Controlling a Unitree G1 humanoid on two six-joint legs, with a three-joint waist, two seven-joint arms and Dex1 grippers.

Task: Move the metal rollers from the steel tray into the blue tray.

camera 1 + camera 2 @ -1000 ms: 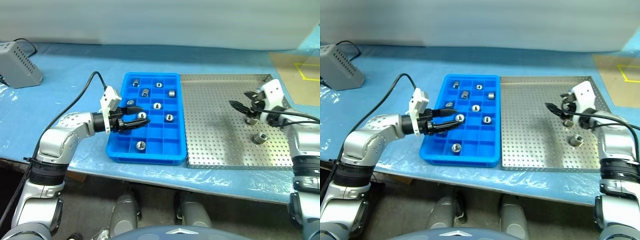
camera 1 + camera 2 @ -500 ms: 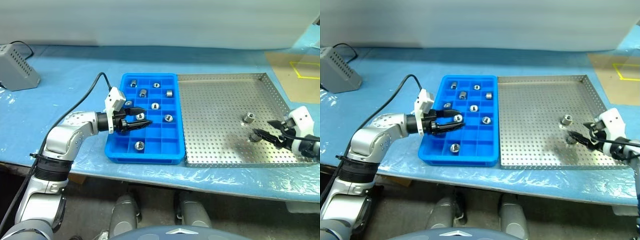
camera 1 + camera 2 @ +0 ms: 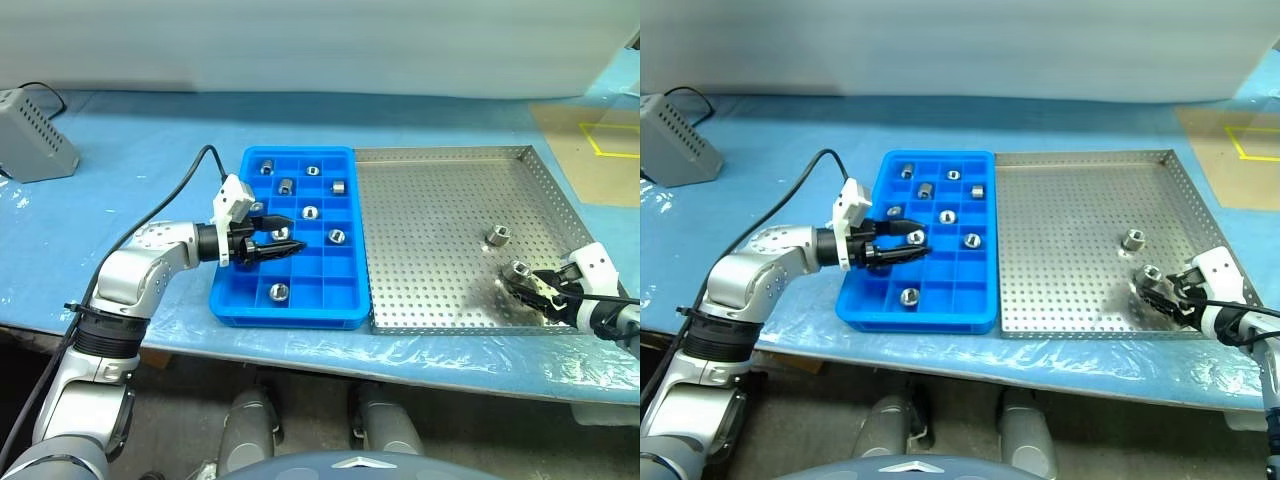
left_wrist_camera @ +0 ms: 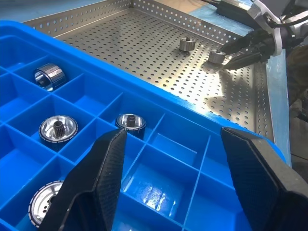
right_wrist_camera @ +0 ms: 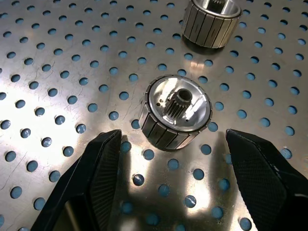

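The blue tray [image 3: 232, 305] lies left of the steel tray [image 3: 430, 220], and several metal rollers [image 3: 311, 212] rest in its compartments. My left gripper [image 3: 293, 235] hovers open over the tray's left-middle cells, with nothing between its fingers [image 4: 96, 178]. Two rollers remain on the steel tray: one [image 3: 497, 236] farther back and one [image 3: 518, 268] near the front right corner. My right gripper [image 3: 524, 288] sits low at that corner, open. In the right wrist view, the near roller [image 5: 175, 113] lies just ahead of its fingertips, untouched.
A grey box [image 3: 35, 145] stands at the far left of the blue-covered table. A black cable [image 3: 165, 210] runs along my left arm. Brown board with yellow tape [image 3: 600, 150] lies beyond the steel tray's right rim. The table's front edge is close in front of both trays.
My right gripper dropped and pulled back from above the farther roller to the nearer one by the steel tray's front right corner. The left gripper stayed over the blue tray. The camera shifted slightly.
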